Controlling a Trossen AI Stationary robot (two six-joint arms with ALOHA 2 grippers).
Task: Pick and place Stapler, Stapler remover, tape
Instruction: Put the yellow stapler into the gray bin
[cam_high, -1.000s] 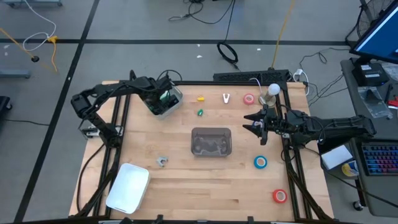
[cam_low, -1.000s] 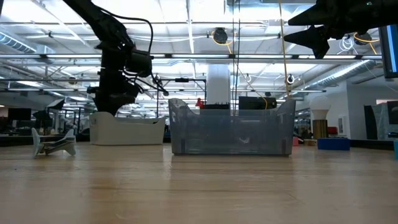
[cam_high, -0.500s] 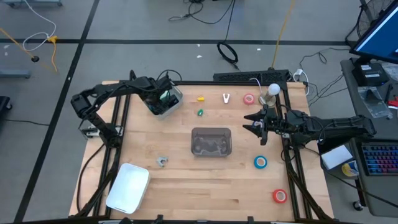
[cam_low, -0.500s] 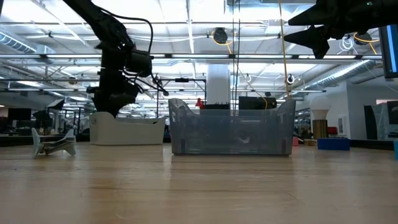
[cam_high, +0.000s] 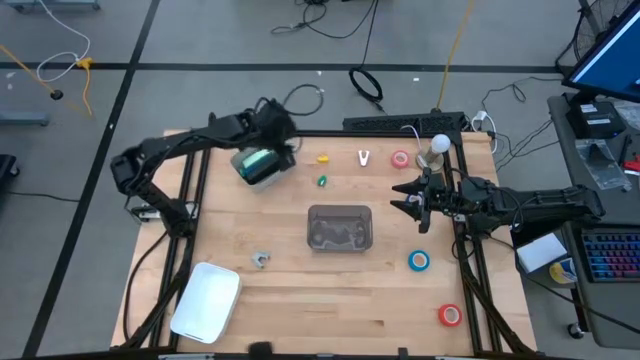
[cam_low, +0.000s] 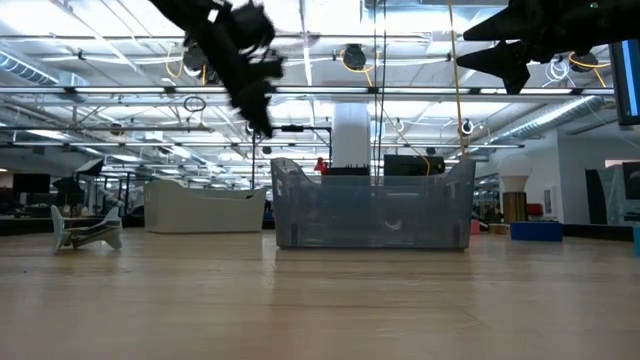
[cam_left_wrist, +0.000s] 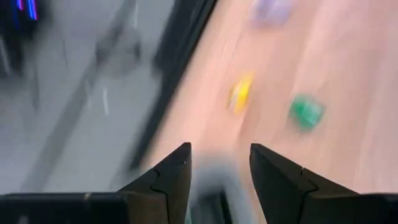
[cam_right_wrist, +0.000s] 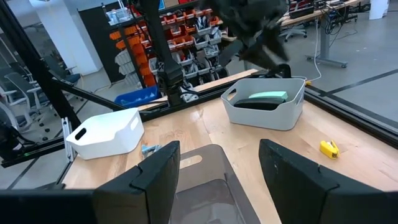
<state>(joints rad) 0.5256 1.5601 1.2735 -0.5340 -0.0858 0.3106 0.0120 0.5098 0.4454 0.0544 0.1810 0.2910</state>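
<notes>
Hovering above the far left part of the table, my left gripper (cam_high: 272, 128) has its fingers (cam_left_wrist: 168, 180) parted with nothing between them, raised just over the grey bin (cam_high: 262, 172). In that bin lies the mint-green stapler (cam_right_wrist: 267, 96), flat on the bottom. My right gripper (cam_high: 404, 197) hangs in the air to the right of the clear grey tray (cam_high: 340, 228) at the table's middle, its fingers spread wide and holding nothing. The tape rolls sit on the right side: a red one (cam_high: 401, 159) near the far edge, a blue one (cam_high: 419, 262) nearer, and another red one (cam_high: 450, 315) close to the near right corner. A white bin (cam_high: 206, 300) rests at the near left corner.
</notes>
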